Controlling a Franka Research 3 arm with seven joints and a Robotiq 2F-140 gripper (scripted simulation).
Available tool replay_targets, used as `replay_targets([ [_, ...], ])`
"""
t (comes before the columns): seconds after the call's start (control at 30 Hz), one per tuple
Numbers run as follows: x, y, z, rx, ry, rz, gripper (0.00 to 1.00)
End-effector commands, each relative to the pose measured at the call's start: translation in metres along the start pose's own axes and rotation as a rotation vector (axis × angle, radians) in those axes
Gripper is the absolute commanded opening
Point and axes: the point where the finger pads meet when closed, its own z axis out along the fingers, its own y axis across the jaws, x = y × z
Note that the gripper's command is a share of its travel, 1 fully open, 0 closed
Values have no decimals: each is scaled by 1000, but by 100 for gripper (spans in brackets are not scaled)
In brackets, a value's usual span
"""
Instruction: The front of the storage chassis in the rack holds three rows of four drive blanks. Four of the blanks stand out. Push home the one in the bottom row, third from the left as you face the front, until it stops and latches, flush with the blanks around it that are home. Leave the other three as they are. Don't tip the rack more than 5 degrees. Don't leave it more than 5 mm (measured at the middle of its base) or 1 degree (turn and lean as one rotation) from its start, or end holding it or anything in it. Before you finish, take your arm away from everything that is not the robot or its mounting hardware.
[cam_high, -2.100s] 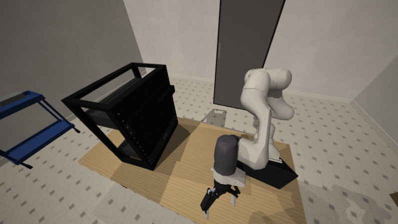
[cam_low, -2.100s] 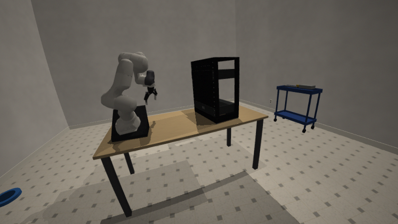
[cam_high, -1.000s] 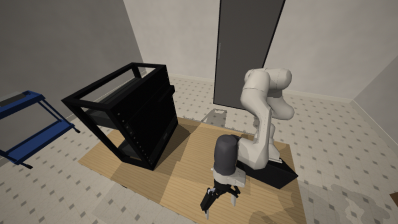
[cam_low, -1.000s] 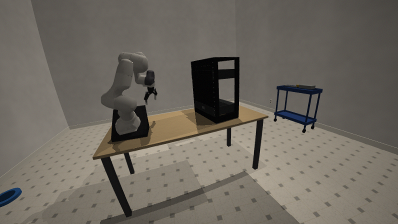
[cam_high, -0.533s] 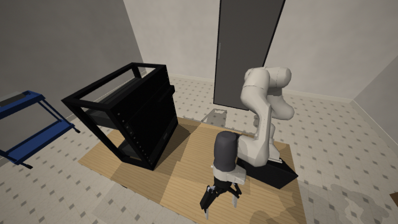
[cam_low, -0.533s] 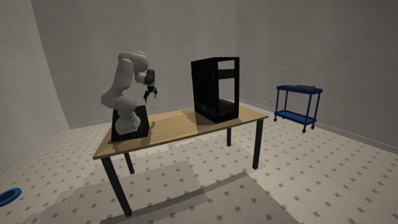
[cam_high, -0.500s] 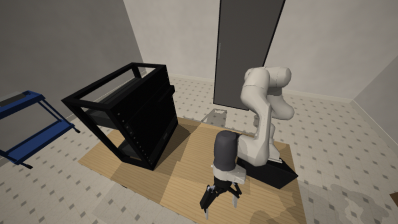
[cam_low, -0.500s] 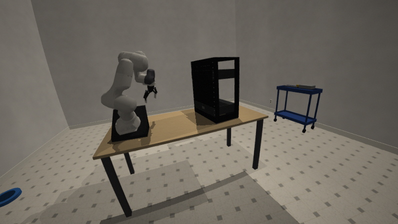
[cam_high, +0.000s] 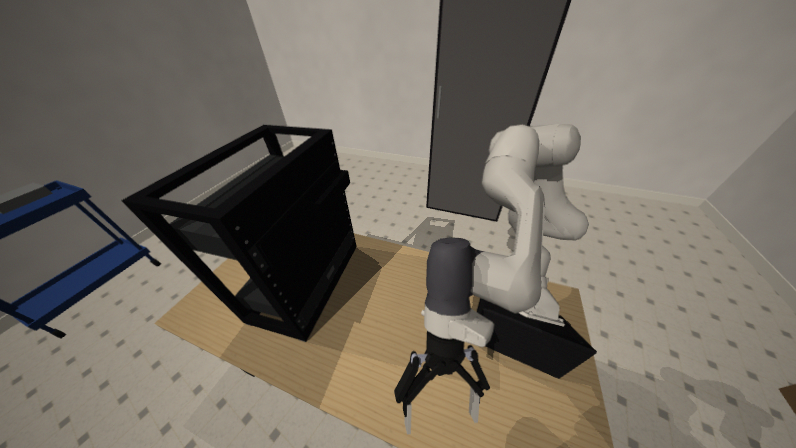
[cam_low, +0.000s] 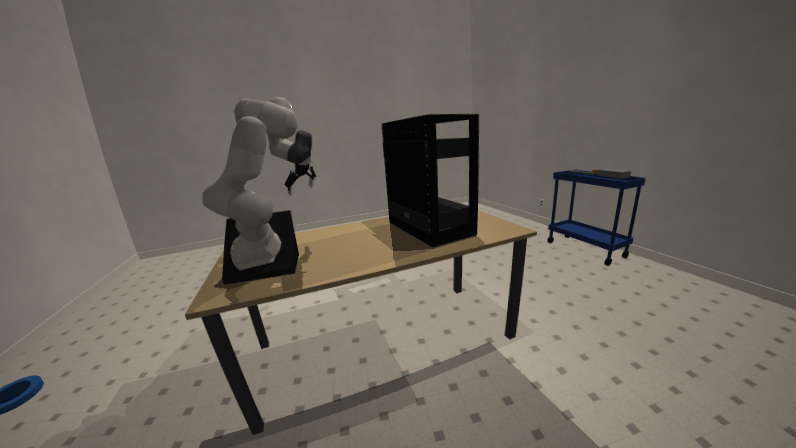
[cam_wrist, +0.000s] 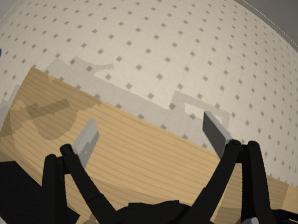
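The black rack (cam_high: 261, 222) (cam_low: 431, 178) stands on the wooden table (cam_high: 362, 345) (cam_low: 345, 256). Its front face is dark. I cannot make out the rows of drive blanks or which ones stand out. My gripper (cam_high: 441, 409) (cam_low: 299, 179) (cam_wrist: 150, 124) is open and empty. It hangs in the air well in front of the rack, pointing down over the table near the arm's black base (cam_high: 540, 339) (cam_low: 259, 250). In the wrist view I see only the two open fingers, the table top, part of the arm's black base and the floor; the rack is out of that view.
A blue cart (cam_high: 61, 261) (cam_low: 596, 214) stands on the floor beyond the rack. A dark door (cam_high: 490, 100) is in the wall behind the arm. A blue round object (cam_low: 19, 392) lies on the floor at the far left.
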Motion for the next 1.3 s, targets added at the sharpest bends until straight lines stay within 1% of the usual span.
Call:
replay_targets([
  [0.0,17,13,-22,-41,71,102,100],
  [0.13,32,25,-50,-73,147,190,100],
  [0.17,32,25,-50,-73,147,190,100],
  [0.2,35,29,-58,-82,167,214,100],
  [0.27,35,29,-58,-82,167,214,100],
  [0.4,48,44,-94,-118,252,315,100],
  [0.43,48,44,-94,-118,252,315,100],
  [0.5,53,52,-114,-137,298,370,100],
  [0.53,53,52,-114,-137,298,370,100],
  [0.6,57,61,-136,-157,345,426,100],
  [0.63,57,61,-136,-157,345,426,100],
  [0.67,59,65,-147,-167,369,455,100],
  [0.7,59,65,-147,-167,369,455,100],
  [0.77,61,74,-170,-187,418,514,100],
  [0.83,61,74,-170,-187,418,514,100],
  [0.9,62,83,-195,-208,469,574,100],
  [0.93,62,83,-195,-208,469,574,100],
  [0.97,62,87,-207,-218,495,605,100],
  [1.0,62,87,-207,-218,495,605,100],
  [1.07,61,95,-233,-240,547,667,100],
  [1.1,61,95,-233,-240,547,667,100],
  [1.13,60,99,-246,-251,574,698,100],
  [1.17,60,99,-246,-251,574,698,100],
  [1.2,59,103,-259,-262,601,729,100],
  [1.23,59,103,-259,-262,601,729,100],
  [1.27,57,107,-272,-273,628,761,100],
])
